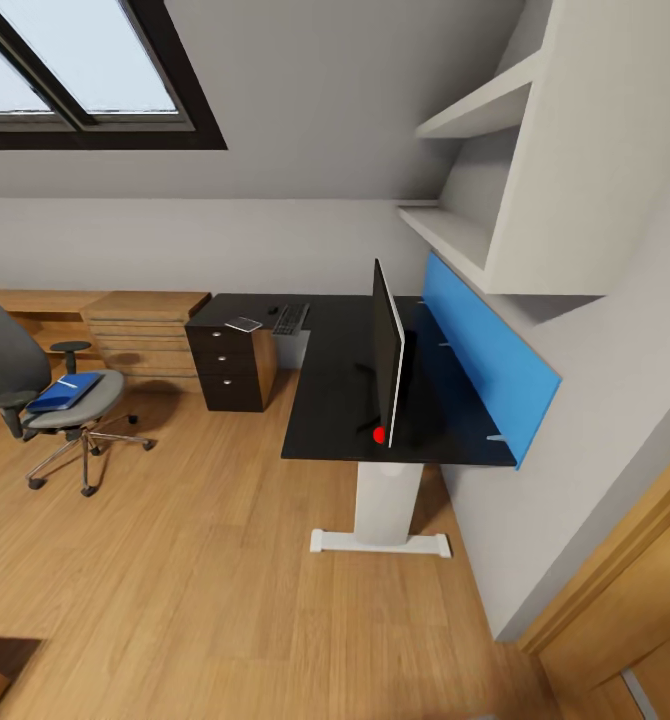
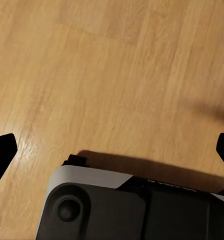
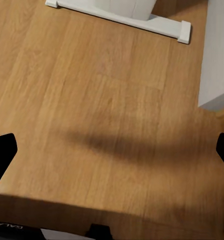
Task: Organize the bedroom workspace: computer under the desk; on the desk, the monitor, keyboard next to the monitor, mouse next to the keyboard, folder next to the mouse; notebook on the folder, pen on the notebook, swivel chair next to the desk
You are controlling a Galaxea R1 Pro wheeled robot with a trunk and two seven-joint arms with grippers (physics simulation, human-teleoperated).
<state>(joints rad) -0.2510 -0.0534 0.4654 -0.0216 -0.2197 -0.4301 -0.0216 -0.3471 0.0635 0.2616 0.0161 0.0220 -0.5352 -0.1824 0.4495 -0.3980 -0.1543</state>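
A wide stretch of bare light-wood plank floor (image 1: 195,570) lies open between the camera and the black L-shaped tabletop (image 1: 330,400), which stands against the grey wall on a white pedestal leg (image 1: 385,505) with a flat white foot bar. The thin black flat-panel monitor (image 1: 387,350) stands upright on the tabletop, seen nearly edge-on, before a blue back panel (image 1: 490,355). The dark keyboard (image 1: 291,318) lies at the tabletop's far end, a small dark item, possibly the mouse, just beside it. A pale notebook (image 1: 243,324) rests on the dark three-drawer cabinet (image 1: 230,365). The grey swivel chair (image 1: 45,400) stands well apart from the tabletop, carrying the blue folder (image 1: 65,391) on its seat. The left tool (image 2: 112,150) and the right tool (image 3: 112,155) both hang over the floor, fingers spread wide, holding nothing.
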